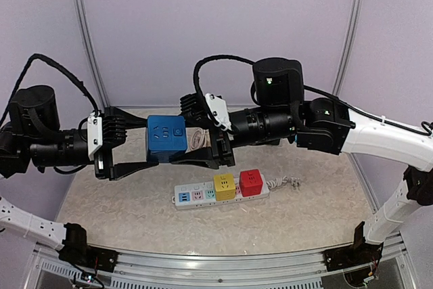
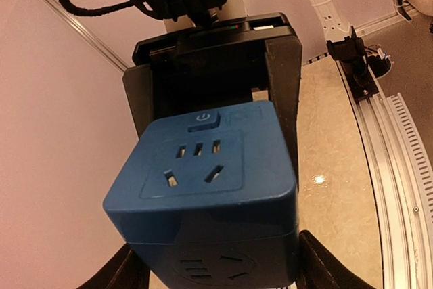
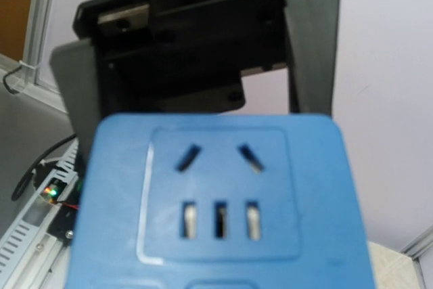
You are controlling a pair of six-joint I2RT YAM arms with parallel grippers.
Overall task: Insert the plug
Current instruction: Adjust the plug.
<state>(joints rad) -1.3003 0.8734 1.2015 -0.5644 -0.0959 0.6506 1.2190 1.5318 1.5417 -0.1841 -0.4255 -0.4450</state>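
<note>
the only sign that can be read is a power symbol, a circle broken by a short stroke. it is marked pale on the small dark-blue button (image 2: 202,119) at the top edge of the socket face of the blue cube plug (image 2: 203,194), in the left wrist view. any marks on the white power strip (image 1: 196,195) are too small to tell.

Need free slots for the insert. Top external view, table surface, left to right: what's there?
Open sockets of the white plastic power strip → yellow cube plug seated in it → red cube plug seated in it → bundled whitish cord.
</note>
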